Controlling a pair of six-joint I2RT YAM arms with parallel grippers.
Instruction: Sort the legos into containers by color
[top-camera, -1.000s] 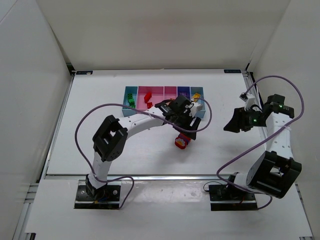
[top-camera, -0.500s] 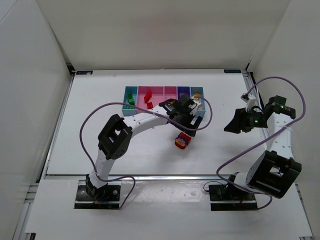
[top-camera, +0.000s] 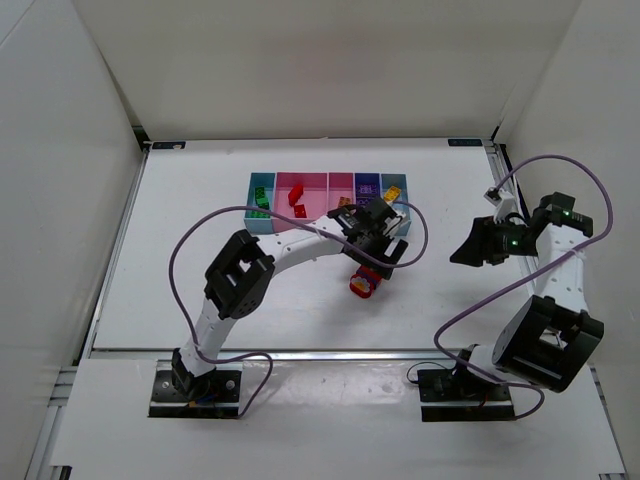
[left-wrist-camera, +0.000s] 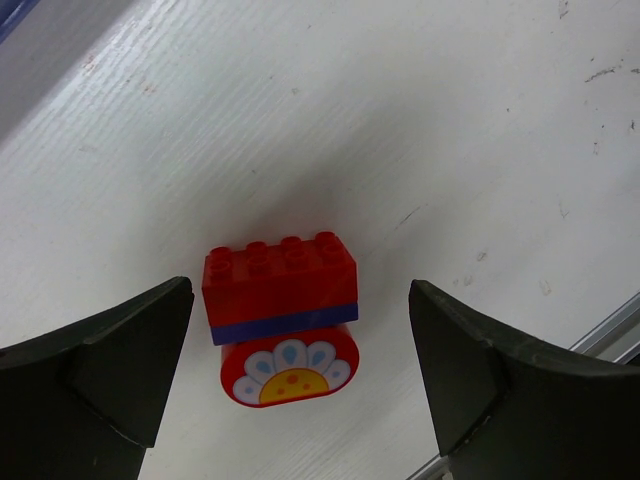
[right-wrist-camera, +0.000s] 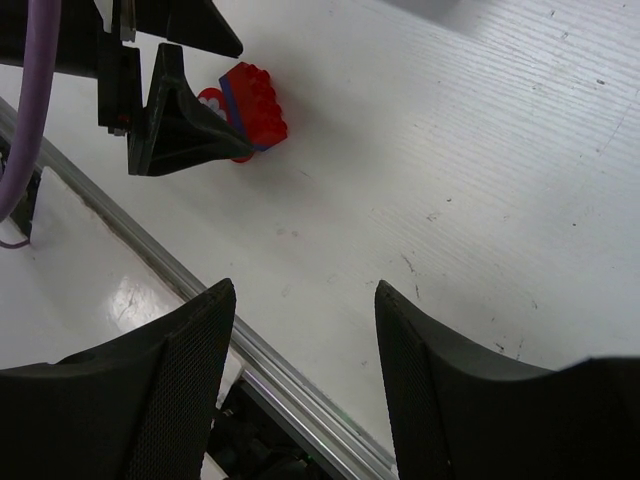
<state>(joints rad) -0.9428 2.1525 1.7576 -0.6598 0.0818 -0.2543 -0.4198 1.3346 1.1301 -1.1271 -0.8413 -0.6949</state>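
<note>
Found red-and-purple lego stack (top-camera: 363, 283) standing on table (top-camera: 200, 260), centre of top view, below and apart from containers (top-camera: 315, 174) at upper centre. Noted green lego (top-camera: 261, 198) in leftmost bin, red legos (top-camera: 298, 196) in wide pink bin. Recorded left gripper (left-wrist-camera: 300, 300) spread wide, holding nothing, fingers (left-wrist-camera: 100, 370) flanking stack without contact. Recorded right gripper (right-wrist-camera: 305, 300) at right of top view, likewise parted and empty, well apart from stack
</note>
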